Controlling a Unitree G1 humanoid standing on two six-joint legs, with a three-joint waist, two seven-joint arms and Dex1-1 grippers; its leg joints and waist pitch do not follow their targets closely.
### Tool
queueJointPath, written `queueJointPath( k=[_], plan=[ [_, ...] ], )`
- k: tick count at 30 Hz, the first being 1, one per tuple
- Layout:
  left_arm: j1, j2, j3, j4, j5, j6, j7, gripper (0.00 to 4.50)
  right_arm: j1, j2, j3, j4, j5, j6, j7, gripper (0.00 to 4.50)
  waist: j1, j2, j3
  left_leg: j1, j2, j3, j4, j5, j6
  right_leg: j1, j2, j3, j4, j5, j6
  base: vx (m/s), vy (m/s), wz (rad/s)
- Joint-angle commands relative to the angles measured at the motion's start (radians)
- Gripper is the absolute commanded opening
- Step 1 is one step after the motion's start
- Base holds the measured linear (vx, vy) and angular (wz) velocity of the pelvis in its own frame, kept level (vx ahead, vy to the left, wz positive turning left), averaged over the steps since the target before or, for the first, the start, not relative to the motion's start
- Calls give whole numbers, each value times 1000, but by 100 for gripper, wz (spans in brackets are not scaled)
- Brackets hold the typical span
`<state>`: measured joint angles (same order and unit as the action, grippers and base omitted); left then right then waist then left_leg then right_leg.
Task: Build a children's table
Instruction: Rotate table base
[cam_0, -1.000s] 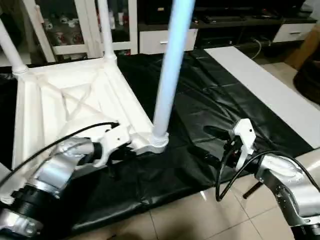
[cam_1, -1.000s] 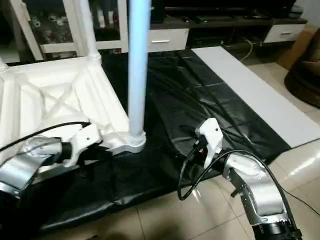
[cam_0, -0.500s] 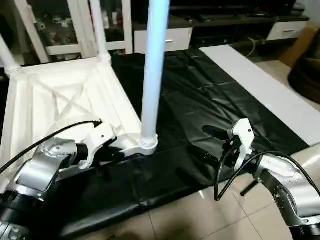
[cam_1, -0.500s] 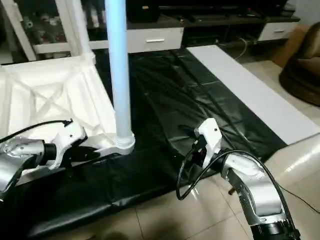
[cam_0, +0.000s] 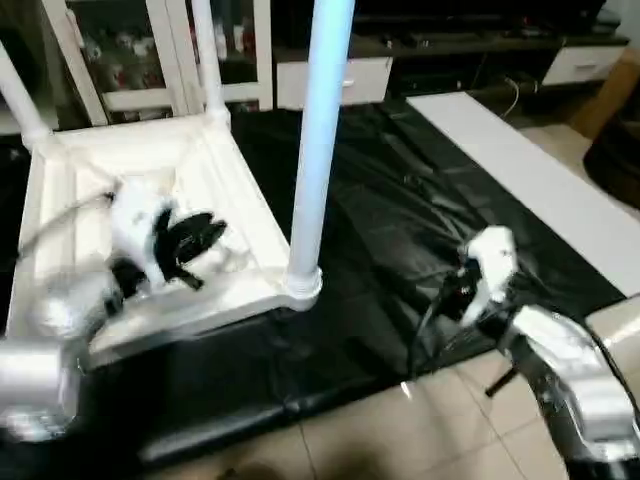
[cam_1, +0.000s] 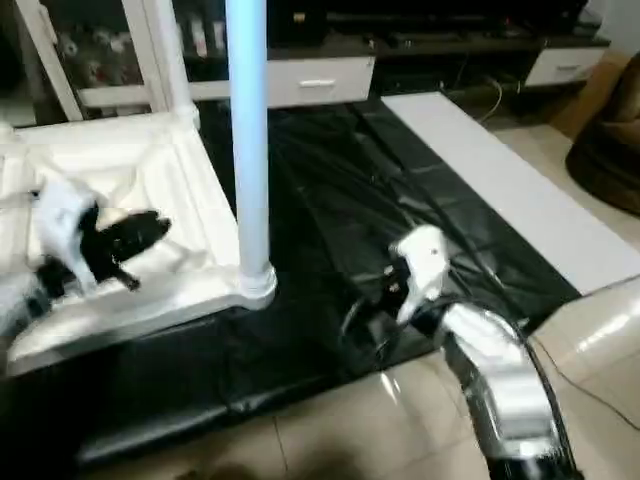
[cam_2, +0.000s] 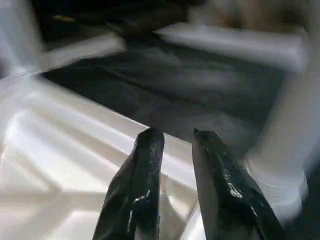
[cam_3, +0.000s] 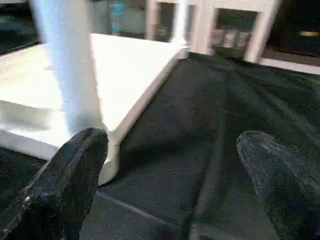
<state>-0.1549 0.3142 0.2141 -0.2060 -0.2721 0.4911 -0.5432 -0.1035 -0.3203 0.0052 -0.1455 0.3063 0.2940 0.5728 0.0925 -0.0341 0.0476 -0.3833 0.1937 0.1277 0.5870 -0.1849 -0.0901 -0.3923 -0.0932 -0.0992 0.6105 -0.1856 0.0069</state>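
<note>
The tabletop (cam_0: 150, 210) lies upside down on the black sheet (cam_0: 420, 220), ribbed underside up, on the robot's left side. Three legs stand upright from its corner sockets: the near leg (cam_0: 318, 140) at the corner closest to the middle of the scene, and two more at the far corners (cam_0: 207, 55) (cam_0: 20, 100). The near left corner shows no leg, and no loose leg is visible, so whether the fourth is fitted can't be seen. The left claw (cam_0: 195, 238) hovers above the ribbed underside, pointing across the tabletop toward the near leg; its fingers (cam_2: 142, 180) stand a small gap apart with nothing between them. The right claw (cam_3: 170, 175) is spread wide and empty, low over the sheet, facing the near leg's base from the other side. That leg's long axis runs straight up, between the two claws; the two look about equally near.
</note>
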Motion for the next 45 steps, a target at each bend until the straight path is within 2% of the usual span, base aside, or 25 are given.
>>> queueJointPath(
  k=[1,8,12,14,15,16,17,18,19,20,22,23,24,25,26,28,29,30,31,32,34,35,38,42,45],
  plan=[
    [53,-91,14,-40,-41,-12,123,117,8,33,3,-29,-18,0,-55,450,12,18,-56,-25,1,-25,-71,-192,159,70,-71,2,-83,-263,-190,12,-9,57],
    [74,-179,-51,-28,159,-116,314,117,-22,100,42,40,-70,-28,-138,450,9,30,-42,-41,0,-132,-91,-273,142,82,-20,-57,-45,-228,-225,2,-29,52],
    [75,-173,-64,-15,228,-159,384,117,-31,112,66,47,-77,-27,-131,450,0,51,-27,7,27,-292,-192,-690,-6,52,46,-11,78,-266,-251,-22,-76,60],
    [77,-164,-82,-15,236,-158,390,117,-23,115,70,35,-77,-24,-126,450,16,38,-27,-24,-24,-298,-217,-723,-43,65,54,31,95,-308,-251,-24,-130,58],
    [75,-167,-90,-13,244,-167,399,117,-18,116,69,32,-74,-23,-125,450,28,2,-22,-58,-69,-263,-194,-676,-47,64,35,57,49,-415,-315,-31,-250,95],
    [74,-168,-92,-12,247,-171,401,117,-16,116,68,32,-74,-23,-125,450,39,-23,-28,-37,-99,-228,-103,-619,-57,41,-5,72,-39,-542,-379,-84,-362,133],
    [68,-172,-102,-7,263,-184,410,117,-10,115,68,35,-78,-27,-128,450,55,-38,11,-10,-91,-40,306,-353,78,-8,-126,43,-187,-915,-537,-64,-251,91],
    [64,-176,-110,-2,268,-181,410,117,-4,114,65,37,-81,-29,-131,450,51,-37,12,-34,-63,-27,321,-338,97,30,-152,27,-175,-957,-460,-52,-192,43],
    [61,-176,-121,5,279,-189,410,117,3,112,60,38,-82,-32,-136,450,70,-44,5,-27,-42,-3,299,-349,123,64,-159,-6,-151,-888,-385,1,-80,4],
    [58,-178,-145,18,290,-191,406,117,11,107,47,41,-85,-35,-149,450,75,-36,-30,-5,-10,3,196,-371,164,132,-163,-5,-138,-676,-353,26,-156,46],
    [58,-179,-151,21,294,-195,408,117,12,105,42,41,-84,-35,-152,450,86,12,-60,80,52,-33,63,-260,189,134,-80,-83,-114,-382,-275,6,-149,104],
    [54,-189,-171,33,310,-212,425,117,14,99,21,37,-79,-30,-163,450,16,29,-74,165,255,-242,-26,128,404,-57,-3,-49,156,-251,-85,-24,-189,96],
    [54,-189,-171,33,310,-212,425,117,14,99,21,37,-79,-30,-163,450,18,34,-62,137,187,-229,7,415,534,-105,0,-4,201,-233,-96,-5,-175,67],
    [52,-203,-167,39,298,-219,431,117,15,102,7,33,-75,-31,-173,450,14,36,-75,149,212,-167,11,548,517,-130,-18,21,193,-182,-91,-19,-264,79],
    [47,-206,-169,43,299,-217,435,117,16,111,-13,28,-55,-12,-185,450,28,26,-66,87,139,-94,6,629,546,-107,1,29,176,-80,-71,-15,-149,45],
    [34,-205,-182,44,286,-215,411,117,28,113,-36,23,-50,7,-212,450,33,-4,-72,56,47,-38,21,509,562,-67,8,59,79,54,-105,-38,-199,7],
    [27,-199,-192,43,281,-217,391,117,38,112,-41,21,-53,8,-220,450,43,-59,-64,11,-75,9,98,208,460,-23,-31,97,-33,-24,-143,-49,-199,1],
    [18,-198,-195,49,269,-237,371,117,50,116,-46,17,-58,0,-233,450,67,-57,-61,1,-53,-12,110,-21,302,9,-122,156,-85,-325,-185,-60,-215,0],
    [15,-197,-197,52,264,-246,364,117,54,119,-49,16,-60,-3,-237,450,79,-64,-59,1,-40,-17,85,-35,207,17,-109,150,-77,-402,-135,-48,-237,-4],
    [6,-193,-203,62,255,-259,347,117,65,129,-58,13,-61,-10,-253,450,70,-58,-59,1,-38,-8,16,-39,74,32,-55,122,-65,-426,54,-48,-237,-4],
    [-7,-194,-199,87,258,-274,356,117,72,145,-65,12,-70,-7,-285,450,60,-48,-58,15,-35,-1,-10,-125,25,35,-37,109,-71,-499,127,-50,-164,-5],
    [-13,-187,-204,99,265,-273,353,117,69,160,-64,2,-49,6,-283,450,46,-12,-55,38,-36,5,-27,-241,-7,32,-25,95,-83,-637,132,-50,-137,-3],
    [-17,-184,-205,109,260,-270,341,117,63,167,-51,-7,-38,21,-275,450,0,0,-32,92,-33,15,-38,-463,13,21,10,42,-131,-841,33,-14,-28,-1],
    [-29,-157,-218,122,258,-283,302,117,57,158,-6,-9,-49,41,-250,450,-50,54,-25,135,12,-17,-105,-643,49,64,18,0,-113,-631,-78,7,44,-14],
    [-44,-148,-209,141,253,-291,301,117,50,158,13,-1,-72,40,-253,450,-80,54,-18,155,21,-18,-123,-733,71,69,6,-5,-90,-523,-145,51,72,-19]
  ],
)
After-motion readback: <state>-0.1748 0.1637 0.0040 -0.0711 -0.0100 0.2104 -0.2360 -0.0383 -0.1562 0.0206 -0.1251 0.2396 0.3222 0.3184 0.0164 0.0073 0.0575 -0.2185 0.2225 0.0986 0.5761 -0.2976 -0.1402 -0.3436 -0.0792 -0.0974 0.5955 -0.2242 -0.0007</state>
